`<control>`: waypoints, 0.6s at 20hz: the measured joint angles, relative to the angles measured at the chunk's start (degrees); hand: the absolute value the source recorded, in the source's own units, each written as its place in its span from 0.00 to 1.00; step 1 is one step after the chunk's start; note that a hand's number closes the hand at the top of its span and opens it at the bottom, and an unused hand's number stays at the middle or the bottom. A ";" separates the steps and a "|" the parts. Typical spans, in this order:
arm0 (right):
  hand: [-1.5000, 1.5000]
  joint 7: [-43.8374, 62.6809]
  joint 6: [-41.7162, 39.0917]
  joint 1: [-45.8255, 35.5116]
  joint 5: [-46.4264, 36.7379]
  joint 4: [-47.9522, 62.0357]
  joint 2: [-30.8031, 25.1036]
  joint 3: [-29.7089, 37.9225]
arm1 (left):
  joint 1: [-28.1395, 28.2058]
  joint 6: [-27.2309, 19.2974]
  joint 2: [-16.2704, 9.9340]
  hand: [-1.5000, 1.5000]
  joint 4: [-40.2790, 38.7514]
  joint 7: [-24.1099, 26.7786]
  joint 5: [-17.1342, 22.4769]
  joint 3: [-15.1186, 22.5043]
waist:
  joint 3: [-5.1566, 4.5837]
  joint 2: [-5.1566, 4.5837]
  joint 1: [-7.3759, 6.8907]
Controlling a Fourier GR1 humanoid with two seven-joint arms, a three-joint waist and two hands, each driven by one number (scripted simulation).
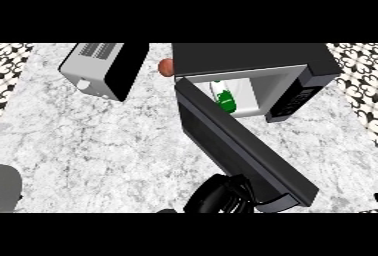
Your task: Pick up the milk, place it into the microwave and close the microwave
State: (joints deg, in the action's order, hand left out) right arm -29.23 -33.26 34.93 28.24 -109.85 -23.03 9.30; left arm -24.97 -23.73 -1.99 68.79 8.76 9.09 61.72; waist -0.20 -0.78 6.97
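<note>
The milk, a white carton with a green label, lies inside the open microwave at the back right. The microwave's dark door swings out toward me across the counter. My left hand is at the bottom of the head view, just left of the door's outer end, its black fingers curled beside the door's edge with nothing visibly held. Only a grey part of my left forearm shows at the lower left edge.
A silver and black toaster-like appliance sits at the back left. A small brown-red round object lies between it and the microwave. The marble counter spreads left of the door.
</note>
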 measured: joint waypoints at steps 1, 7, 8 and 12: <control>0.00 0.46 -0.13 0.06 0.23 -0.90 -0.26 -0.27 | -0.95 -1.24 0.03 1.00 -0.38 -0.18 0.73 0.36 | 0.00 -0.06 0.33; 0.00 3.20 -0.92 -0.15 2.97 -4.93 -2.01 -1.08 | -6.08 -7.60 1.16 1.00 -0.40 0.93 5.90 0.84 | -0.11 -0.49 1.94; 0.00 3.54 -1.00 -0.14 3.60 -5.50 -2.26 -1.08 | -7.04 -8.60 1.25 1.00 -0.53 1.01 6.79 0.62 | -0.11 -0.55 2.21; 0.00 4.79 -0.97 0.02 5.02 -7.47 -3.06 -1.02 | -11.24 -11.97 1.53 1.00 -2.29 1.57 10.02 -0.62 | -0.11 -0.81 3.36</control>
State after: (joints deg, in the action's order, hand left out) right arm -24.44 -34.23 34.95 33.26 -117.32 -26.09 8.29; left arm -36.21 -35.70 -0.46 66.49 10.34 19.12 61.10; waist -0.30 -1.58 10.33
